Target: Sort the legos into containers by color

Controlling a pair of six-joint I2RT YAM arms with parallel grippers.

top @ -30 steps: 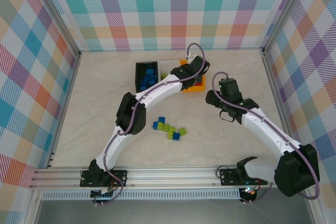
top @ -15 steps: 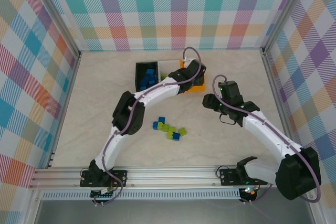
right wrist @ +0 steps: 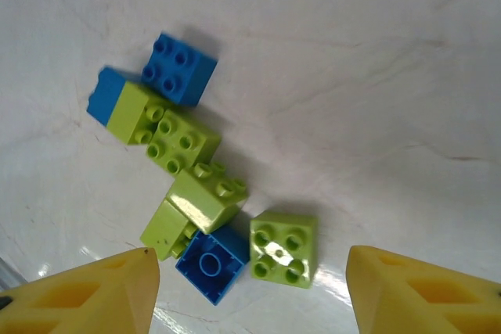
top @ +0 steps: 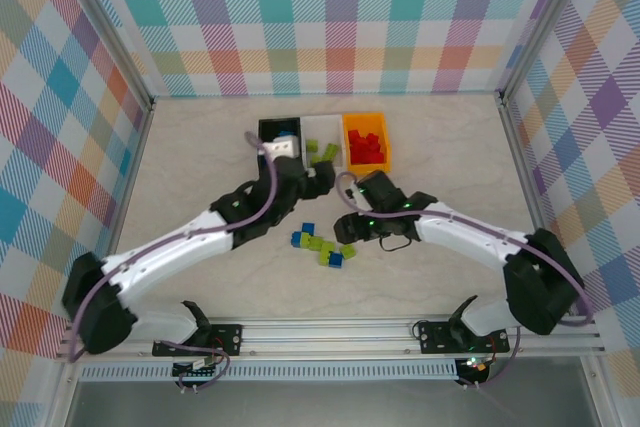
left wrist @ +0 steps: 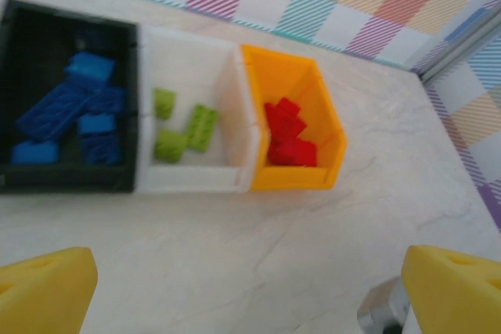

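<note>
Currently, near to far:
right gripper (right wrist: 246, 287): fingers spread wide, nothing between them, hanging over the loose pile. In the top view (top: 345, 229) it sits just right of the bricks.
pile (top: 322, 245): leftover legos on the table (top: 200, 177), lime and blue mixed, touching or stacked. Lone lime 2x2 (right wrist: 284, 246) lies at the pile's edge, just beside an upturned blue brick (right wrist: 210, 265).
step, my read: right arm picks next brick. Best target is that lone lime 2x2. Straddle it square to its flat sides, keep one fingertip out of the blue neighbour, descend straight, then close.
risk: the lime-on-blue stack (right wrist: 137, 103) may lift as one piece and put two colours in one bin.
left gripper (left wrist: 243, 291): spread, empty, above bare table short of the bins.
black bin (left wrist: 16, 99): blue bricks.
white bin (left wrist: 196, 52): lime bricks.
orange bin (left wrist: 325, 119): red bricks.
</note>
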